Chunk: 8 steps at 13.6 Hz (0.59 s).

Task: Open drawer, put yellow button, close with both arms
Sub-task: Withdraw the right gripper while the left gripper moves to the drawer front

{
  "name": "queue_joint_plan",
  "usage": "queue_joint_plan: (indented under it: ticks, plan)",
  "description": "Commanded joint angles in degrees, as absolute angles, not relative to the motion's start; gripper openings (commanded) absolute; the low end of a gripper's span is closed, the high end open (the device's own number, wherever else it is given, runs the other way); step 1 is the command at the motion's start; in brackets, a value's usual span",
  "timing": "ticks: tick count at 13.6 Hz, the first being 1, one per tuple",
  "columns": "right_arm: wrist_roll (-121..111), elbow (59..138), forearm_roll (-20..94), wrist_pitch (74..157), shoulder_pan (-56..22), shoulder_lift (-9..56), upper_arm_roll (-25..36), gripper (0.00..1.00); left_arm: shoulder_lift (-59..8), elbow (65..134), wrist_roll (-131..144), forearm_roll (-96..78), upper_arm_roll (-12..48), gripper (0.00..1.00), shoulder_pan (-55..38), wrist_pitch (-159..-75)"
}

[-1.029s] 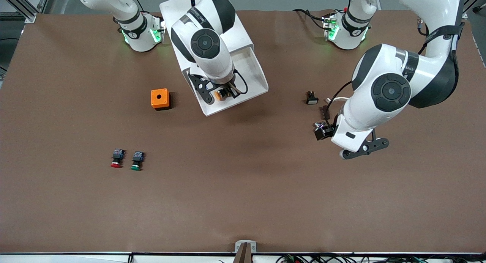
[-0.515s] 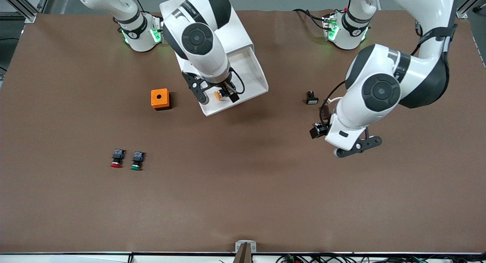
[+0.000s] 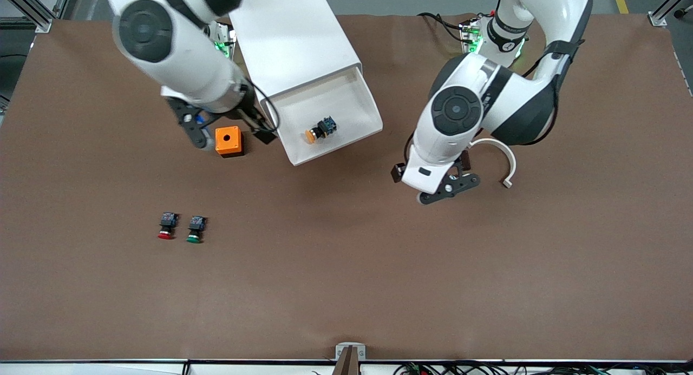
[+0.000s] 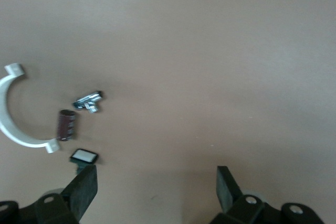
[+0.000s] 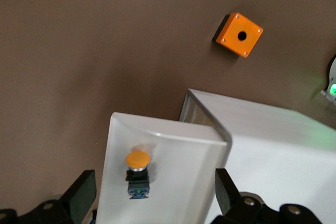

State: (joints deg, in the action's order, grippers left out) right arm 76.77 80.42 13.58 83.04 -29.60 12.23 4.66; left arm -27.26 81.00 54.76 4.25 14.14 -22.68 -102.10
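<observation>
Front view: button (image 3: 318, 131) lies in the open drawer (image 3: 354, 102), both grippers, right (image 3: 231, 136) and left (image 3: 430, 188), spread empty — an uneven two-arm push could jam it.

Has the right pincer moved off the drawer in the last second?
Yes. The right pincer, open, has left the yellow button lying in the drawer and now hangs over the orange cube, toward the right arm's end of the table.

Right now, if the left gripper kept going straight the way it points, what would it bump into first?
Probably just the bare brown table. The open left gripper points down at it, and the nearest small parts, like the white-topped switch, sit off beside one finger, though depth is hard to judge.
</observation>
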Motion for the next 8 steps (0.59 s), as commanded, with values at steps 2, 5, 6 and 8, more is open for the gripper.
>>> queue_joint_plan:
  ticks: [2,5,6,8]
  plan:
    - [53.16,81.47,13.89,77.88,-18.14,8.44,3.78,1.0,-29.79,80.86,55.19,3.25,14.06,1.0,-25.83,-107.3]
    - [37.57,83.58,12.41,77.43,-12.32,6.95,3.96,1.0,-30.67,80.86,57.64,2.9,13.97,1.0,-28.73,-109.68]
    - [33.61,83.84,9.26,77.69,-11.7,6.51,3.96,1.0,-31.8,80.86,58.79,2.9,14.06,1.0,-29.7,-111.17]
    - [26.4,84.2,6.07,78.75,-10.03,6.07,3.96,1.0,-32.6,81.65,60.9,2.9,13.97,1.0,-31.98,-114.24]
